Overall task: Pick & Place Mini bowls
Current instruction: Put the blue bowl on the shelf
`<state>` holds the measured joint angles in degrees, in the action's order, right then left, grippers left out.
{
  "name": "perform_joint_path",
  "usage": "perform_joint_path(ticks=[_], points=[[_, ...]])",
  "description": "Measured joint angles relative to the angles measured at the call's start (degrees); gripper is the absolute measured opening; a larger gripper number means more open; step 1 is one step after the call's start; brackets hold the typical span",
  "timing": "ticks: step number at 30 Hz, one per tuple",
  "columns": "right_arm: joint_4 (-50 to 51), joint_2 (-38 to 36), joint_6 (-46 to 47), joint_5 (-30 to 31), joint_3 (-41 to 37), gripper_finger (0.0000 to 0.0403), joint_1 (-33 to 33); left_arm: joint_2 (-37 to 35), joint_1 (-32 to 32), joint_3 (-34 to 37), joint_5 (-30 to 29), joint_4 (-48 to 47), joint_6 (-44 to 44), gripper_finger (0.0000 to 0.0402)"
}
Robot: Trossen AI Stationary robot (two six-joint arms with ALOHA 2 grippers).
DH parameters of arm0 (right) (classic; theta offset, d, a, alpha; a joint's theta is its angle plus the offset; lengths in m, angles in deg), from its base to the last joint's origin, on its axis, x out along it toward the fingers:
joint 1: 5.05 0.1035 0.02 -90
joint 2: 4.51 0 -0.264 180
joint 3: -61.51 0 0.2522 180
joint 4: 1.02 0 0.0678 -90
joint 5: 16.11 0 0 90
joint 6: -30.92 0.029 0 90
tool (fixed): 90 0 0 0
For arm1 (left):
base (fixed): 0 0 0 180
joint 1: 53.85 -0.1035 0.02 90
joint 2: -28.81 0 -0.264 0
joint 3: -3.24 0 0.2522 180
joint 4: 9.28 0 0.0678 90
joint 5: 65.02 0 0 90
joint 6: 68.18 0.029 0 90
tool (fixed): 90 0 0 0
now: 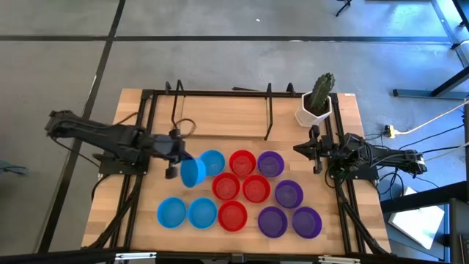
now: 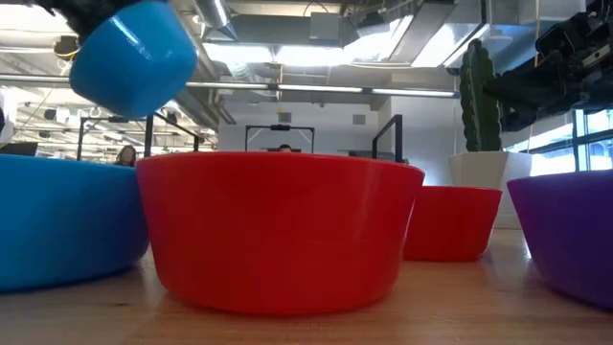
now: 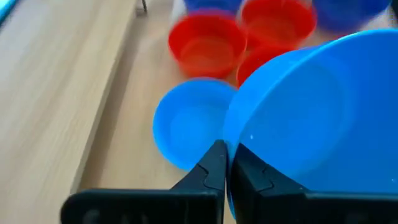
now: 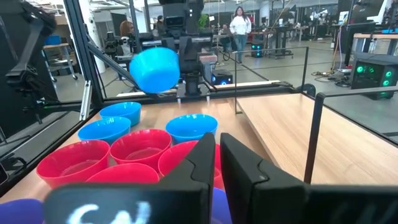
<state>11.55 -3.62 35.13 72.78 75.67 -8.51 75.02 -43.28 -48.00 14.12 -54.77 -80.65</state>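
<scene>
While the left gripper (image 1: 176,156) hangs over the table's left half, its two fingers (image 3: 211,171) are pinched together on the rim of a bright blue mini bowl (image 1: 193,172), which is lifted clear of the wood and tilted on edge. In the left wrist view the thin wall of that bowl (image 3: 311,118) sits clamped between the fingertips, with the bowl's body spreading out to one side of them. Seen from the low view, the raised bowl (image 2: 132,57) floats above the rest. Directly beside it a second blue bowl (image 1: 212,163) rests on the table (image 1: 146,117), and two more blue bowls (image 1: 172,213) lie side by side near the front edge. Moving right, four red bowls (image 1: 242,163) cluster in the middle, touching or nearly touching one another. Further right, four purple bowls (image 1: 270,164) stand grouped together. At the far right, the right gripper (image 1: 314,150) waits with its fingers (image 4: 202,158) nearly together and holding nothing, just in front of a white pot with a cactus (image 1: 317,99).
</scene>
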Motion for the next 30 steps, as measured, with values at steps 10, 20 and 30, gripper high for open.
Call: perform_joint_path(ticks=[10, 20, 30], points=[[-0.2, 0.0, 0.1, 0.0, 0.0, 0.0028, 0.0, -15.0, 3.7, 19.3, -7.3, 19.8, -2.0, 0.0003], [-0.2, 0.0, 0.3, 0.0, 0.0, 0.0028, 0.0, -15.2, 3.5, 15.8, -10.9, 27.4, 1.6, 0.0003], [-0.7, 0.0, 0.2, 0.0, 0.0, 0.0028, 0.0, 2.0, -7.1, -20.1, -22.2, 0.2, 4.4, 0.0003]])
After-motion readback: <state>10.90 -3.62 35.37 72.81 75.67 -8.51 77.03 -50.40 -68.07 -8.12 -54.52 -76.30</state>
